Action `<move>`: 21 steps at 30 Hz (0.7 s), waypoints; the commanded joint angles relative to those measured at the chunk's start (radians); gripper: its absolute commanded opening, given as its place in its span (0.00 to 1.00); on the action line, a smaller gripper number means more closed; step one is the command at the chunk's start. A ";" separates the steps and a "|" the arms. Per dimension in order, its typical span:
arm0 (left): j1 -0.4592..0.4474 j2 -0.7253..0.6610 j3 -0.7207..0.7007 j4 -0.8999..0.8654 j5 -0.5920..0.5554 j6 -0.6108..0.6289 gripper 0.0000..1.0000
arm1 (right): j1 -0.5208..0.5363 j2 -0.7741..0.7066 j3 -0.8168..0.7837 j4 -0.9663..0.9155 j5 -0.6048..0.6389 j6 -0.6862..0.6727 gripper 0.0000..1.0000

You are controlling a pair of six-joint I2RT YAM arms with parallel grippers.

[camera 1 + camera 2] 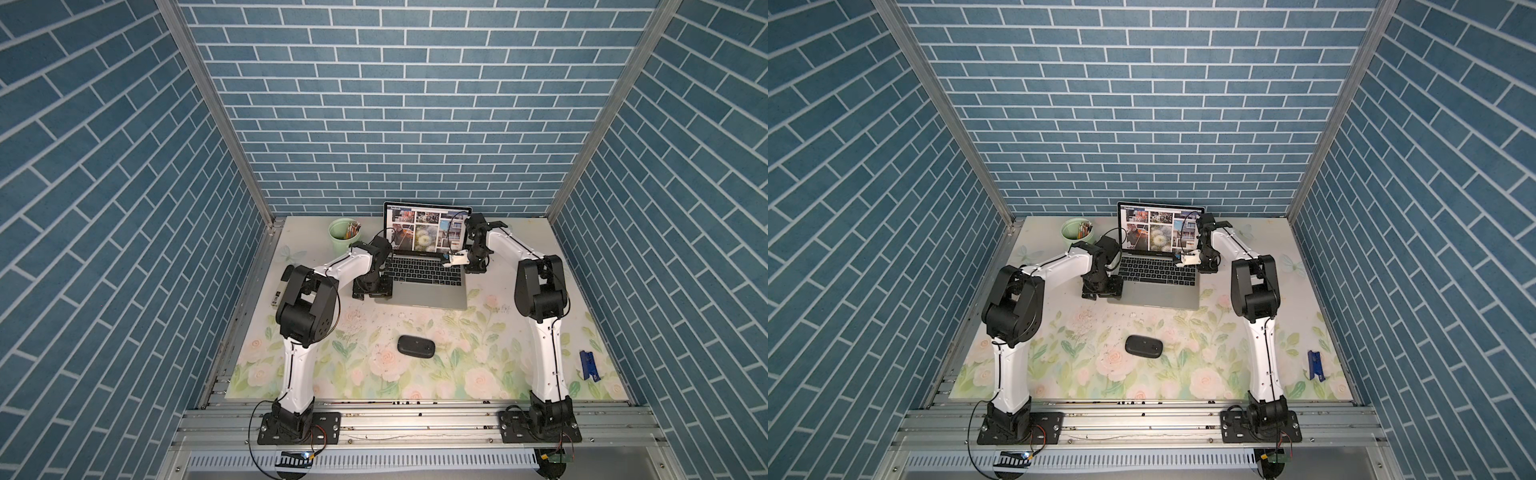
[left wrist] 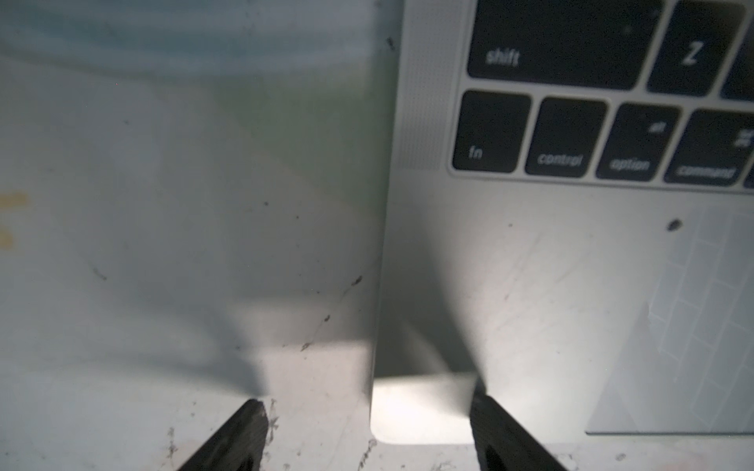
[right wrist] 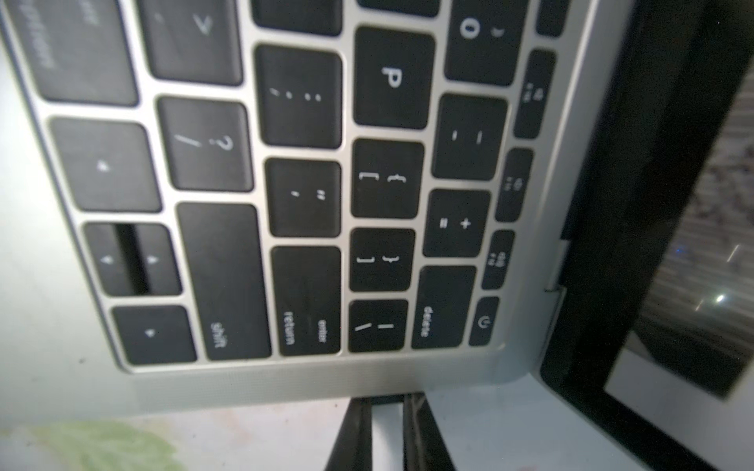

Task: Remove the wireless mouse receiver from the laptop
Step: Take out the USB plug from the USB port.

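Tabletop: floral print, blue brick-pattern walls on three sides.

Laptop: back centre in both top views, lid open, photo collage on screen, keyboard facing the arm bases.

Left arm: reaches to the laptop's front-left corner. Left jaws wide. In the left wrist view one fingertip is over bare tabletop and the other is over the palm rest, with the laptop's rounded corner between them. Can't tell whether the tips touch down.

Right arm: reaches to the laptop's right edge, level with the back key rows near the hinge. Right jaws narrow, with a slim gap between the fingers and the tips right against the laptop's side.

Green cup: holds pencils, stands just left of the screen, beyond the left wrist.

Black oval mouse: flat on the tabletop in front of the laptop, well apart from both sets of jaws.

Small blue piece: lies near the tabletop's right edge.

Wireless mouse receiver: thin dark stub at the laptop's right side edge, roughly level with the backslash and delete keys, pinched between the right fingertips. It's blurred, but it reads as seated against the laptop's side. Too small to pick out in the top views.
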 commanded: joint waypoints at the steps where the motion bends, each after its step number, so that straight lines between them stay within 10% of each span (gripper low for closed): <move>1: -0.003 0.010 -0.039 -0.073 -0.024 0.014 0.83 | 0.029 0.138 -0.090 -0.110 -0.048 0.034 0.00; 21: -0.003 0.010 -0.034 -0.069 -0.022 0.010 0.83 | -0.085 0.065 -0.208 -0.086 0.091 0.073 0.00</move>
